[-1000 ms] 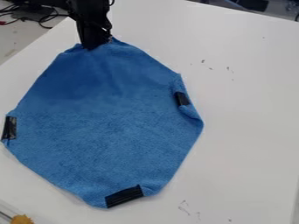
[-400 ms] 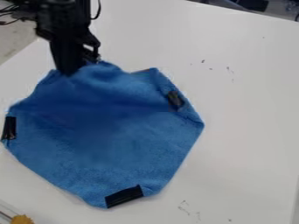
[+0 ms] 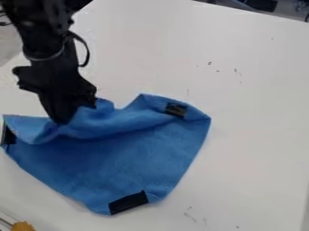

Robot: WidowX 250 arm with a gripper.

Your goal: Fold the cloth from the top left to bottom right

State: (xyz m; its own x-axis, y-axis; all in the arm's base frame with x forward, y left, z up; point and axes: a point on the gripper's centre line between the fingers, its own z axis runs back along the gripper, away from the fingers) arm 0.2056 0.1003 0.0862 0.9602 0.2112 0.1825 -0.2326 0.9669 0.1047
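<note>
My gripper (image 3: 65, 118) comes down from the upper left, shut on the top edge of the blue cloth (image 3: 136, 155). That held edge is lifted and bunched around the gripper's tip, with a curled fold running left and right of it over the lower part. Black tape patches mark the cloth: one at its left corner, one near its upper right edge and one at its bottom edge. The lower part lies flat on the table.
The white table (image 3: 253, 113) extends to the right of the cloth, with small dark marks on it. An orange-yellow object (image 3: 23, 226) is at the bottom left corner. Dark items lie beyond the table's far edge at the top right.
The gripper has moved down and slightly left in the view, bringing the cloth's top edge with it. The upper part has folded over, and the right tape patch has shifted and turned.
</note>
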